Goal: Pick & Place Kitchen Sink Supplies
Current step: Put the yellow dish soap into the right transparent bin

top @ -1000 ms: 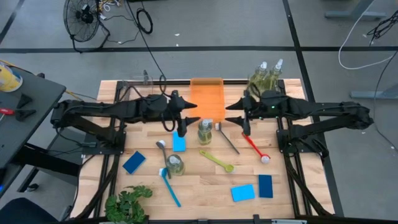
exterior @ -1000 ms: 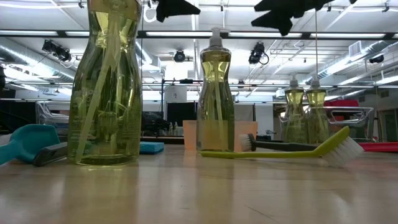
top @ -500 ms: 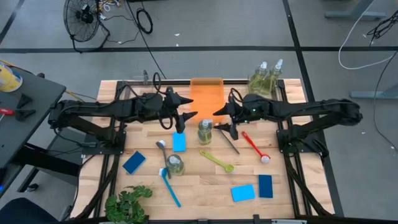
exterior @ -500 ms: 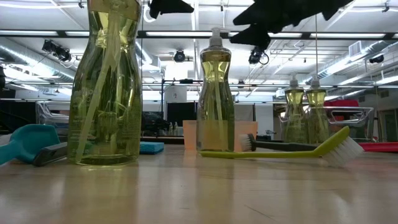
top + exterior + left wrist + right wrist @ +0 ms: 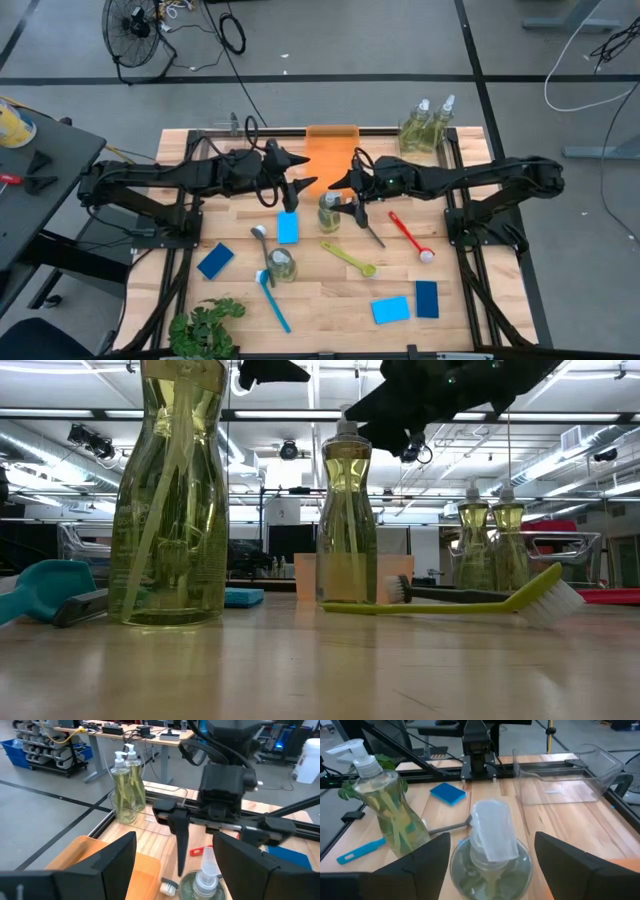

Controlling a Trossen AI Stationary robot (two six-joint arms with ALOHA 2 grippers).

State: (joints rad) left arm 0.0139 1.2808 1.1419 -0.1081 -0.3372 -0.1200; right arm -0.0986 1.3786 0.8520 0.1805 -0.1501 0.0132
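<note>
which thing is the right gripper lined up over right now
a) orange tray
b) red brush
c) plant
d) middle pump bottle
d: the right gripper hangs by the middle pump bottle, and in its wrist view the open fingers flank that bottle's pump head without touching it.

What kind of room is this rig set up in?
Likely a robotics lab or workshop, not a kitchen: a wooden table on a bare taped floor, a floor fan with loose cables, and workbenches with gear behind.
</note>
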